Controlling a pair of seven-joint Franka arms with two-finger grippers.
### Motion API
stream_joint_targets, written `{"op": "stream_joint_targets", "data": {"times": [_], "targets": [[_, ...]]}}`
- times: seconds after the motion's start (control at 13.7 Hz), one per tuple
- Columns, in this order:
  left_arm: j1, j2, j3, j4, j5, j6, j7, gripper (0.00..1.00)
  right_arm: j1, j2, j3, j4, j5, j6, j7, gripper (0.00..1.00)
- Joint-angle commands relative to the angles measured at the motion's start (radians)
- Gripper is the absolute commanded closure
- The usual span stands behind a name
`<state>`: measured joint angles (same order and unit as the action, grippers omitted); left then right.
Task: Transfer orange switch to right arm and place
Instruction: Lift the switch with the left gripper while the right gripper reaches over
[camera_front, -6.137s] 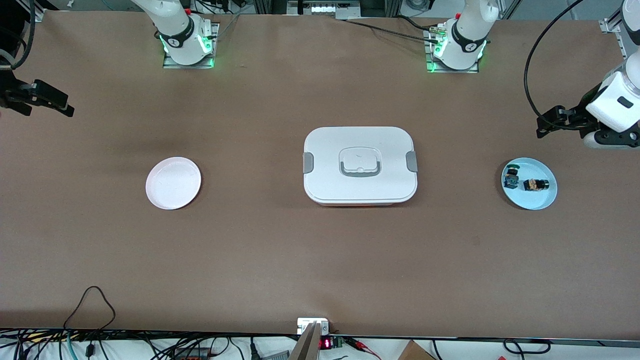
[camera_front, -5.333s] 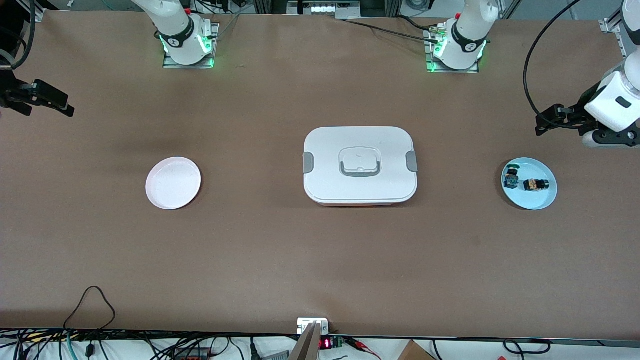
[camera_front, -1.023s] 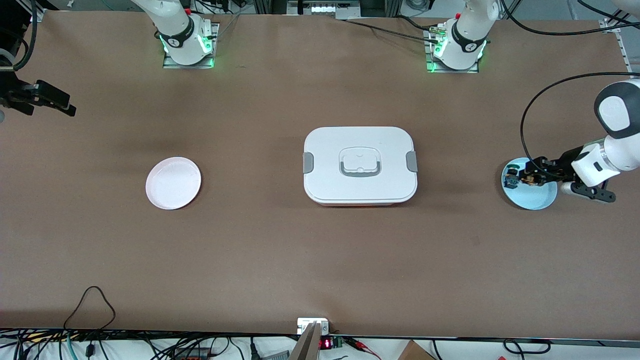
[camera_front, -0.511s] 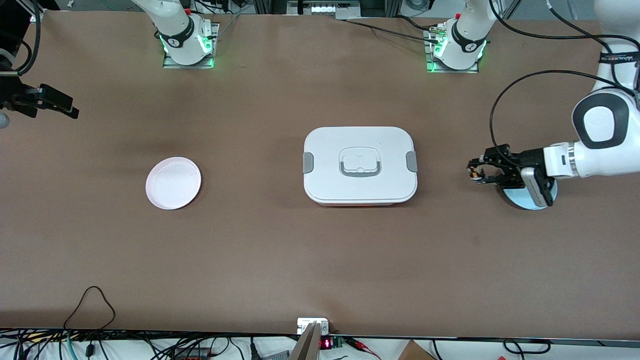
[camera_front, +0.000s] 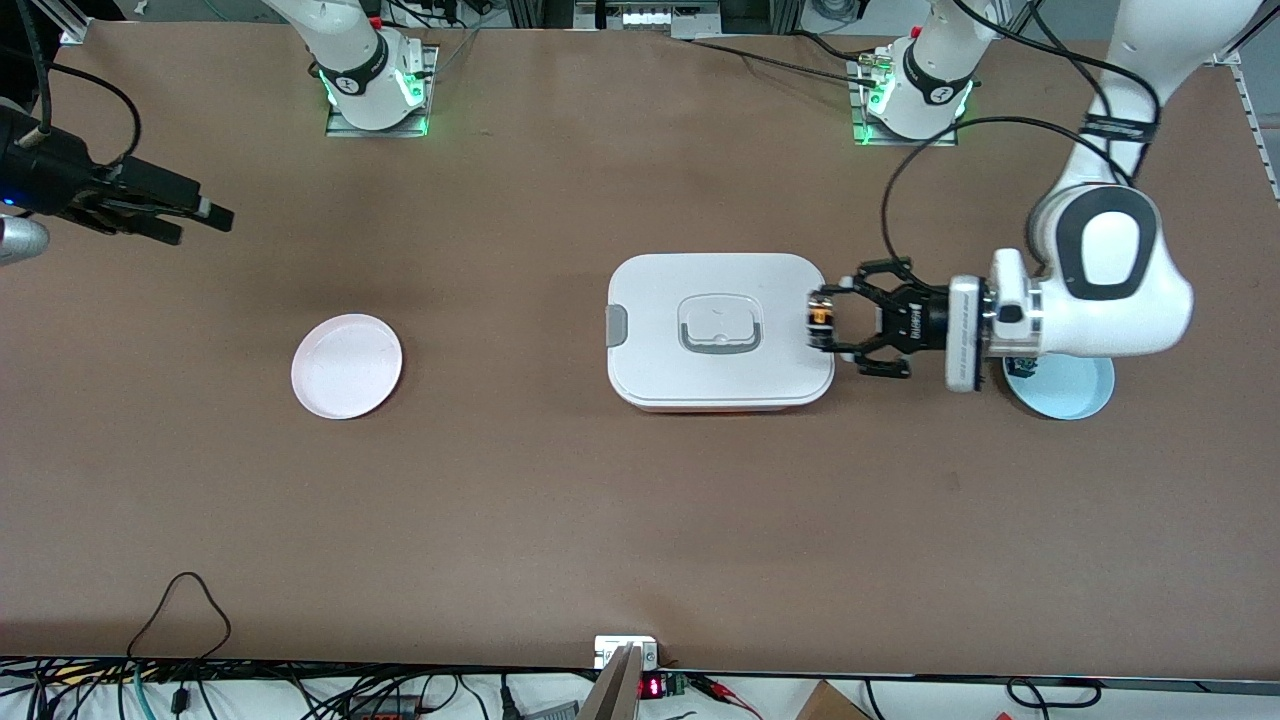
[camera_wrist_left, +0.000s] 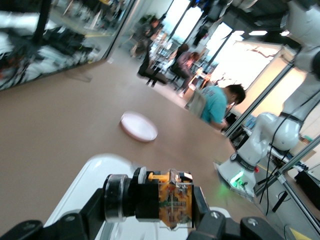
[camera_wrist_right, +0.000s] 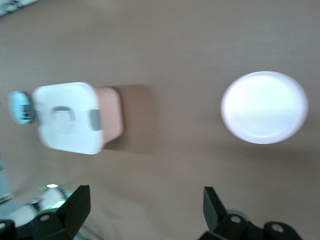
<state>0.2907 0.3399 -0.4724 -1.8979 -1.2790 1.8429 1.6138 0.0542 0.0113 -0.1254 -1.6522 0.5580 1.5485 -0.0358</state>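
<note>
My left arm covers part of the blue plate and nearly all of the green-capped switch on it, while the right gripper shows its fingers and body.

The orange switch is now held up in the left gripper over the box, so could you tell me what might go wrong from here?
1. The orange switch is tiny and pinched at the tips of the left gripper, leaving little free surface for the right gripper to take; a slip would probably drop it onto the white box.
2. The right gripper, open, is over the table top on the white plate's side, so the handover needs a long, accurate approach.
</note>
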Motion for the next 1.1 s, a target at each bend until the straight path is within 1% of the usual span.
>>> {"op": "stream_joint_targets", "data": {"times": [0.0, 0.07, 0.15, 0.22, 0.29, 0.51, 0.58, 0.66, 0.8, 1.02], "targets": [[-0.063, 0.065, -0.041, 0.062, -0.149, 0.001, 0.241, 0.73, -0.002, 0.013, 0.007, -0.079, 0.236, 0.018, 0.008, 0.0], [-0.08, 0.08, -0.043, 0.068, -0.166, 0.003, 0.324, 0.75, 0.003, 0.013, 0.01, -0.115, 0.332, 0.018, 0.008, 0.0], [-0.114, 0.097, -0.043, 0.069, -0.213, 0.004, 0.38, 0.77, 0.016, 0.013, 0.01, -0.138, 0.415, 0.021, 0.008, 0.0], [-0.145, 0.097, -0.043, 0.066, -0.28, 0.025, 0.426, 0.77, 0.03, 0.015, 0.01, -0.159, 0.492, 0.024, 0.01, 0.0], [-0.184, 0.099, -0.045, 0.066, -0.351, 0.08, 0.464, 0.77, 0.045, 0.022, 0.01, -0.181, 0.551, 0.031, 0.011, 0.0], [-0.373, 0.099, -0.043, 0.071, -0.676, 0.299, 0.631, 0.77, 0.076, 0.058, 0.01, -0.263, 0.718, 0.041, -0.012, 0.0], [-0.413, 0.099, -0.043, 0.072, -0.748, 0.334, 0.678, 0.77, 0.094, 0.071, 0.01, -0.294, 0.773, 0.039, -0.054, 0.0], [-0.432, 0.099, -0.043, 0.079, -0.791, 0.349, 0.693, 0.77, 0.11, 0.09, 0.01, -0.317, 0.816, 0.038, -0.093, 0.0], [-0.476, 0.1, -0.043, 0.097, -0.835, 0.409, 0.698, 0.77, 0.142, 0.117, 0.01, -0.343, 0.876, 0.035, -0.101, 0.0], [-0.525, 0.111, -0.043, 0.145, -0.893, 0.487, 0.713, 0.77, 0.176, 0.162, 0.01, -0.348, 0.913, 0.039, -0.102, 0.0]]}}
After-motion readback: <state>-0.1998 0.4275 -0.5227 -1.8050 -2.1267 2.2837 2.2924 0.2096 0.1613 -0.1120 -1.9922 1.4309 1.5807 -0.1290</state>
